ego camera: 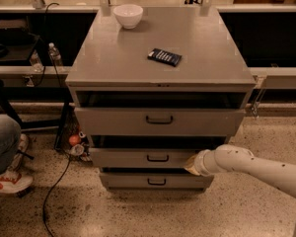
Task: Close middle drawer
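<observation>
The middle drawer [138,158] is a low grey front panel with a small dark bar handle [158,158]. It sits in the grey cabinet [113,68] between a taller top drawer [113,122] and a bottom drawer [128,180]. It sticks out only slightly, with a dark gap above it. My gripper [192,164] is at the end of the white arm [256,168] coming from the right. It rests against the right part of the middle drawer's front.
A white bowl [128,15] and a dark flat remote-like object [164,57] lie on the cabinet top. The top drawer stands a little open. A person's leg and shoe [5,181] are at the left. A black cable [56,181] runs over the floor.
</observation>
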Action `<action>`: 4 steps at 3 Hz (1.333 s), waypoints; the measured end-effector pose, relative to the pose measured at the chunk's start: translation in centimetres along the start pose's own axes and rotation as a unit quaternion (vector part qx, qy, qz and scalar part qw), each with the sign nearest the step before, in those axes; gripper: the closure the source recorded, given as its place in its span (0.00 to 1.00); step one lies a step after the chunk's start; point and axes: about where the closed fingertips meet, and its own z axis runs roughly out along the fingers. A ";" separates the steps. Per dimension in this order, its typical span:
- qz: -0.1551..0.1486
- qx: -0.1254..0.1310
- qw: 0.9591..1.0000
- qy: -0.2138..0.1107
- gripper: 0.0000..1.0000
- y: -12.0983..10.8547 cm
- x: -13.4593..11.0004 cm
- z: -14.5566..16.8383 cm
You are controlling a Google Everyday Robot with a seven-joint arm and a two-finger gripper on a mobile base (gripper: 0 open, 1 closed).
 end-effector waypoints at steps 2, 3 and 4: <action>-0.030 0.008 0.998 -0.050 1.00 -1.8 -2.9 -0.2; -0.025 0.000 0.998 -0.063 1.00 -0.8 -2.2 -0.8; 0.006 -0.040 0.997 -0.068 1.00 2.8 1.2 -1.6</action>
